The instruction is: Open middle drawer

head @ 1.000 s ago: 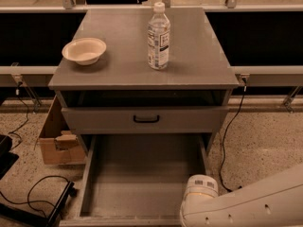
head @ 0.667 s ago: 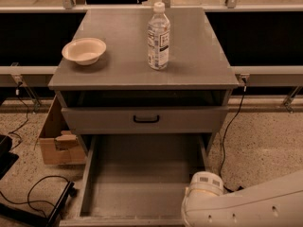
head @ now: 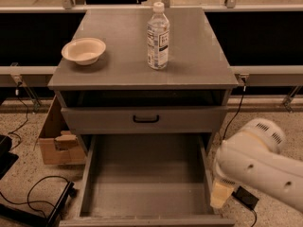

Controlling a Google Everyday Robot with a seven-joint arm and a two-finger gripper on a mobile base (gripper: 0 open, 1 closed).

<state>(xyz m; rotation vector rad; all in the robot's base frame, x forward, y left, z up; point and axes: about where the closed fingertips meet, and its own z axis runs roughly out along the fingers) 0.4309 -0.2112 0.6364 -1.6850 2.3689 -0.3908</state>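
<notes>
Your gripper (head: 221, 195) hangs at the right edge of the open lower drawer (head: 142, 178), and you cannot tell its grip. The flat grey middle drawer (head: 189, 119) bears a slim black bar handle (head: 146, 119).

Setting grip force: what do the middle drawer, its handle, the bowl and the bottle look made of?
Middle drawer: matte grey, likely painted wood or laminate. Handle: black, metal or plastic, unclear. Bowl: dull cream, perhaps paper or plastic. Bottle: see-through plastic, white cap. The gripper hangs low right, beside the pulled-out bottom drawer.

A bowl (head: 84, 50) and water bottle (head: 157, 37) stand on the cabinet top (head: 194, 56).
</notes>
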